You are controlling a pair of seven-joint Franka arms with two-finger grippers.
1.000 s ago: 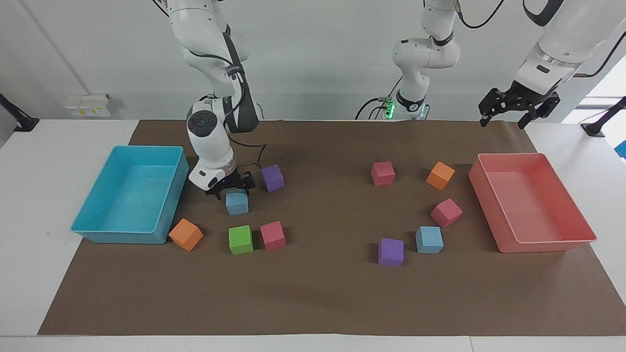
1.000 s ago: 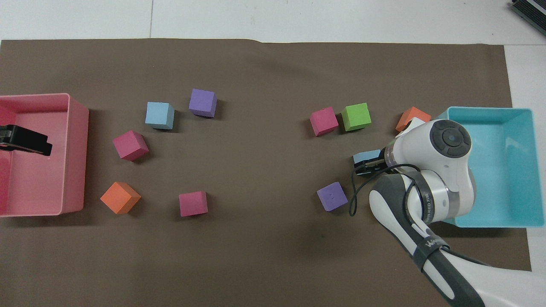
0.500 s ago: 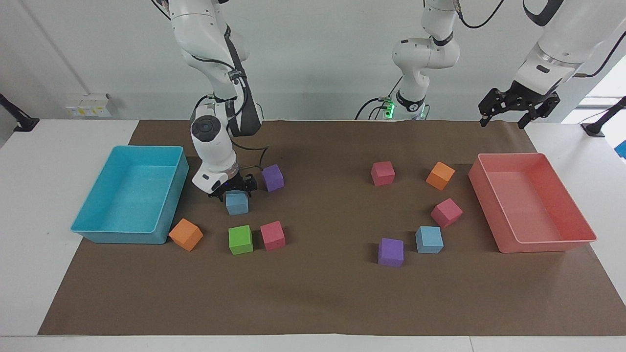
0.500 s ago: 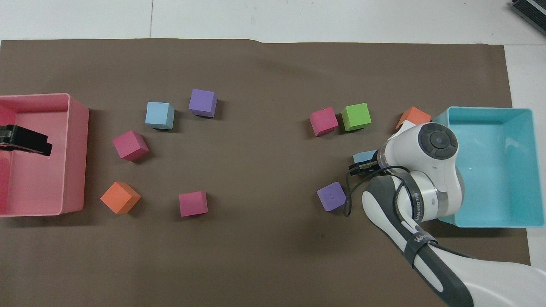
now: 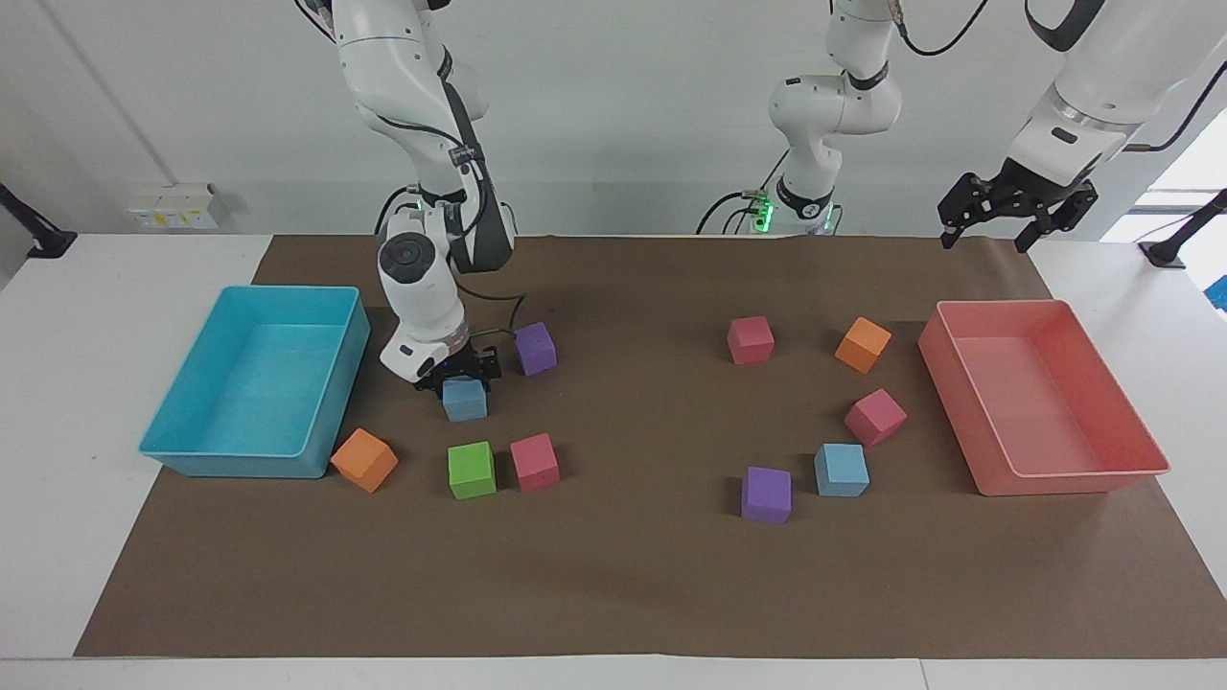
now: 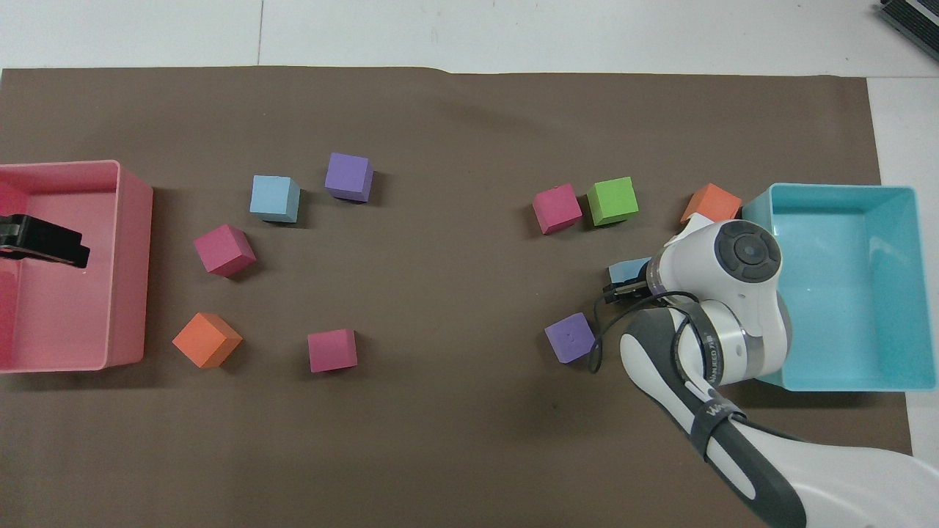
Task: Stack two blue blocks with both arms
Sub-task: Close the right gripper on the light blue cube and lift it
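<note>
1. Right gripper [image 5: 464,376] is lowered onto a light-blue foam cube [image 5: 465,401] beside turquoise tray [image 5: 331,289]; grip can't be told.
2. Left gripper [image 5: 1016,216] is held wide over pink tray [image 5: 1007,305], waiting.
3. Second blue foam cube [image 5: 842,470] is seen beside purple cube [image 5: 767,494].

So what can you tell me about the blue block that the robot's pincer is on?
The blue block is a small sky-blue cube that looks like matte foam, with plain faces and no marks. It sits flat on the brown mat, toward the right arm's end of the table, beside the purple block and nearer to the robots than the green block. The right pincer is down over its top, fingers on either side. Whether they are squeezing it yet is hard to tell.
</note>
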